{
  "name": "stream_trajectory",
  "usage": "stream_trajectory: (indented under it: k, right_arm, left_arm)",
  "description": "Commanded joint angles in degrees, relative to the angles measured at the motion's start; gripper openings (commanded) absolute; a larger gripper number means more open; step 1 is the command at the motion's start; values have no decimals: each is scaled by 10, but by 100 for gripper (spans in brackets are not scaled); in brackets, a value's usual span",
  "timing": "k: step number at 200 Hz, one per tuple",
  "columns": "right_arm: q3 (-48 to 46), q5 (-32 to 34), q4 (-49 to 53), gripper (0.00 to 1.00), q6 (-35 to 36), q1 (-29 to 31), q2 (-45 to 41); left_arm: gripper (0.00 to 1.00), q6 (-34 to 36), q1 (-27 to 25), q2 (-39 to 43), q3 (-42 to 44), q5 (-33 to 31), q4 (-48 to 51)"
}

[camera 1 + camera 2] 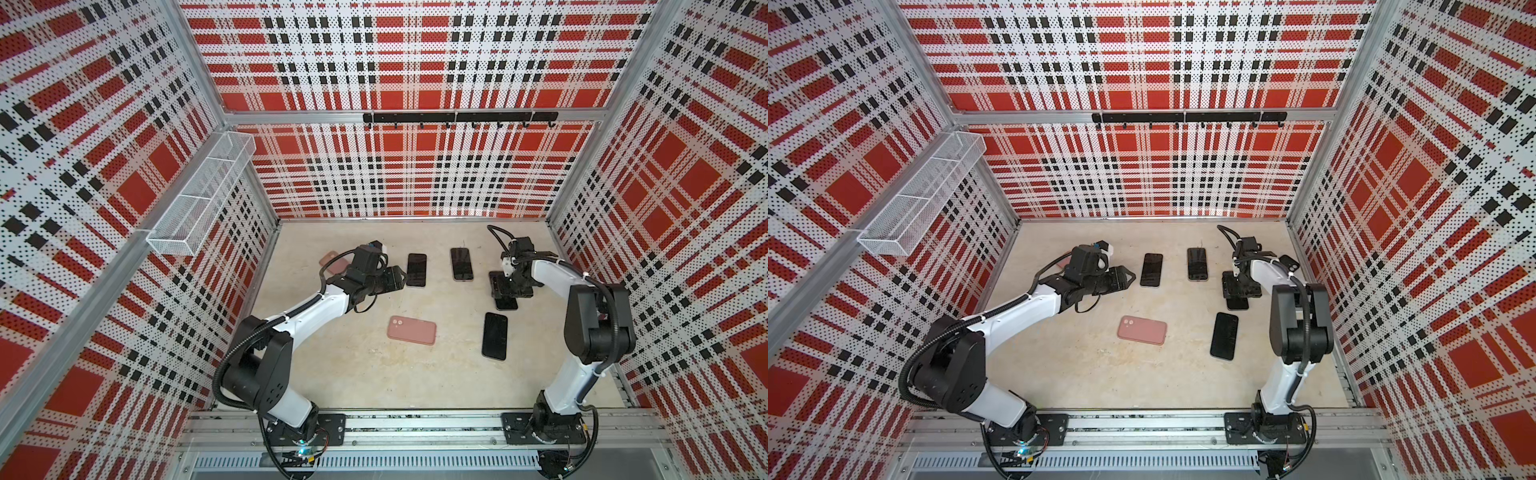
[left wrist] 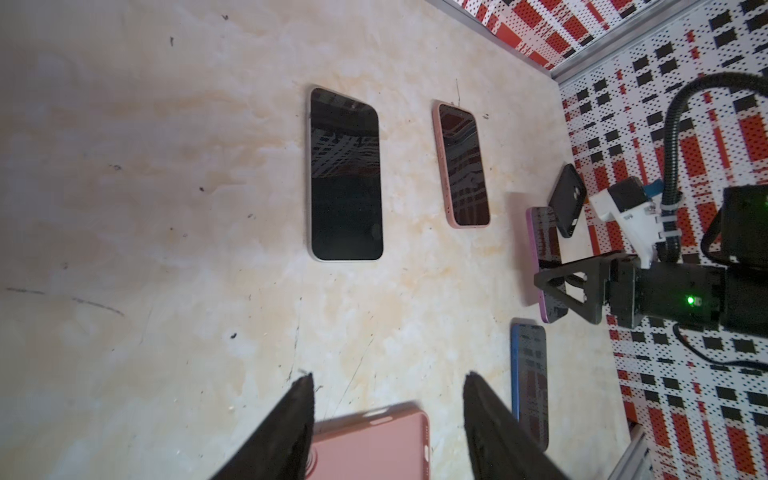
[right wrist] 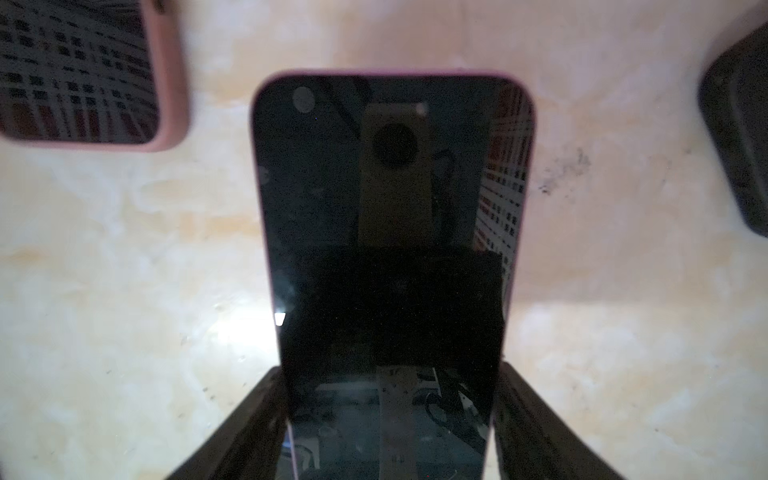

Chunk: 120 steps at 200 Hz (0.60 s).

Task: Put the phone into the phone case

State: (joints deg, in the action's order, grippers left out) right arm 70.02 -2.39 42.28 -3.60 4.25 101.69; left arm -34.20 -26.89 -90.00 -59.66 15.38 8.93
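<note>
A purple-edged phone is held screen up just above the table at the right, partly under my right gripper in both top views. My right gripper is shut on the phone, one finger against each long side. A pink phone case lies back up mid-table. My left gripper hovers open above the table at the left, holding nothing. In the left wrist view that pink case shows below the gap of my left gripper. A black case lies beside the purple-edged phone.
Other phones lie screen up: a silver-edged one, a pink-cased one and a blue-edged one. A second pink case sits behind the left arm. Plaid walls close in the table on three sides.
</note>
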Motion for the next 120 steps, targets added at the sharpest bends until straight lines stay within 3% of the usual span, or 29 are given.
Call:
stream_trajectory:
  k: [1,33,71,120]
  right_arm:
    - [-21,-46,-18,46,39,39,-60]
    - [-38,-115,-33,44,92,109,-100]
    - [-53,-175,-59,46,204,188,-102]
    - [-35,-208,-82,46,287,243,-79]
  left_arm:
    - [61,-6,9,-20,-11,69,-35]
    - [63,-26,12,-43,-7,163,-79]
    - [68,-67,22,-38,38,247,-157]
    - [70,-73,26,-53,62,282,-171]
